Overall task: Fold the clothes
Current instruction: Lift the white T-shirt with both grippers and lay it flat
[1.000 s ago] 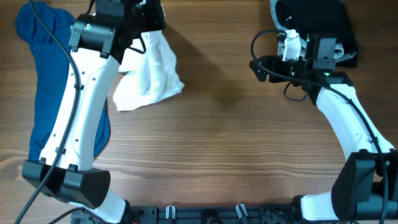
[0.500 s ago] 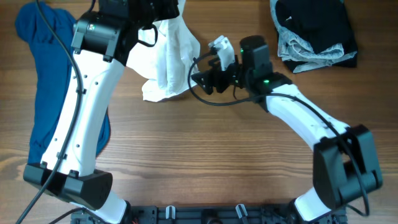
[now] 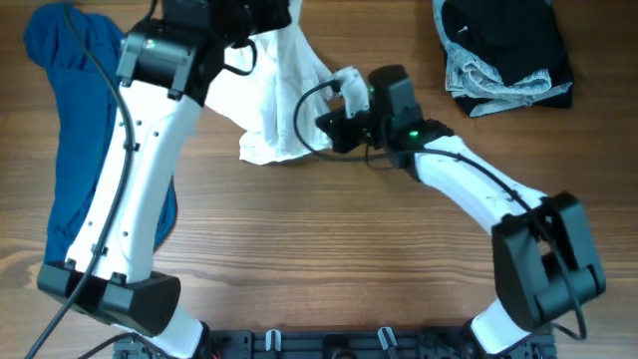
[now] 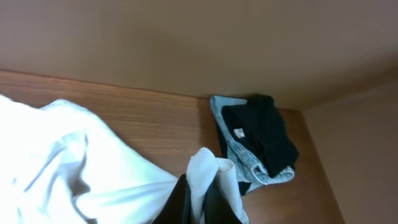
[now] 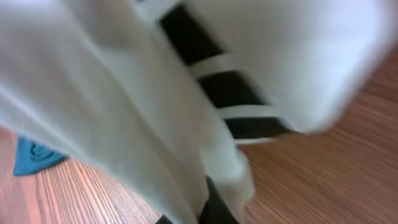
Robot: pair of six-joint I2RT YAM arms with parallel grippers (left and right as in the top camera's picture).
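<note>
A white garment [image 3: 284,100] hangs from my left gripper [image 3: 271,14] at the table's far edge, its lower end bunched on the wood. In the left wrist view, the left gripper [image 4: 200,186] is shut on a fold of this white garment [image 4: 74,168]. My right gripper [image 3: 331,128] is at the garment's right edge. The white garment [image 5: 124,93] fills the right wrist view, blurred and with dark stripes. There my right gripper [image 5: 193,214] is shut on its cloth, and one dark finger [image 5: 214,208] shows.
A blue garment [image 3: 60,120] lies along the table's left side, partly under the left arm. A pile of black and grey clothes [image 3: 503,50] sits at the far right corner; this pile [image 4: 261,137] also shows in the left wrist view. Bare wood spans the near half.
My right arm swung left from the black pile to the white garment and shut on its right edge. The left gripper carried the garment a little to the right.
</note>
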